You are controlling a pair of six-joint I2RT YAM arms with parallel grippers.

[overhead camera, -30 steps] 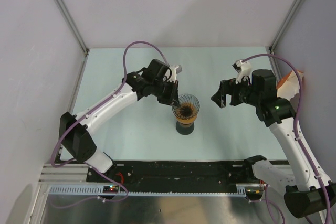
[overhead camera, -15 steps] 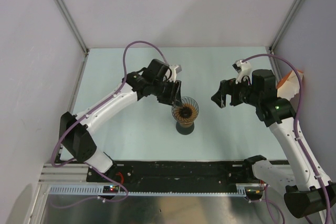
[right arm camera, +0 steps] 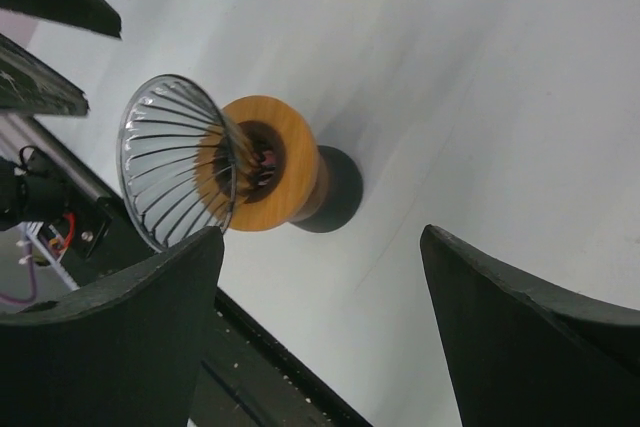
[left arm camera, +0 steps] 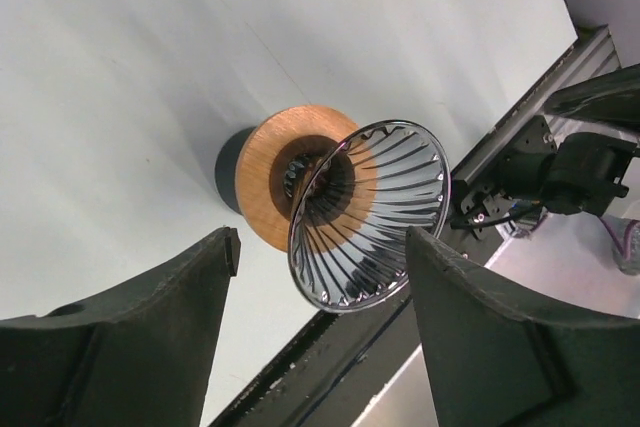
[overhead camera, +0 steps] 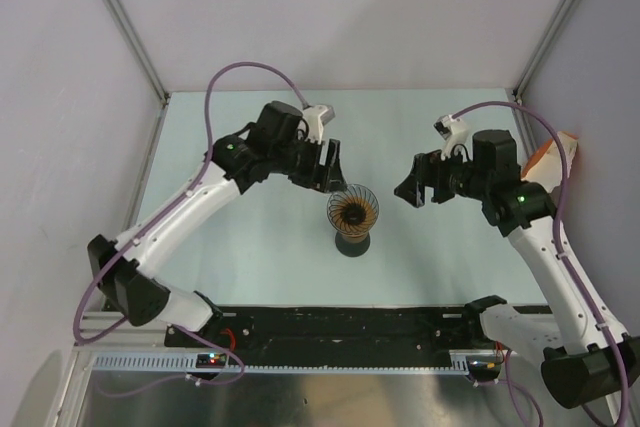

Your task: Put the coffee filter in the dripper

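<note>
Orange ring (left arm camera: 262, 187) holds the clear dripper (left arm camera: 375, 212) upright, mouth up, just in front of the left pincer (overhead camera: 330, 177), the nearer one. The right pincer (overhead camera: 418, 193) is farther off, on the other side. Both are wide open and hold nothing. I cannot see the coffee filter.

No writing, label, brand mark, number or sign can be read in any of the views. The dripper (left arm camera: 370, 212) and the orange ring (left arm camera: 262, 182) beneath it show plain, unmarked surfaces up close. The orange and white packet (overhead camera: 556, 150) at the right wall is too small and too hidden to make out any print.
</note>
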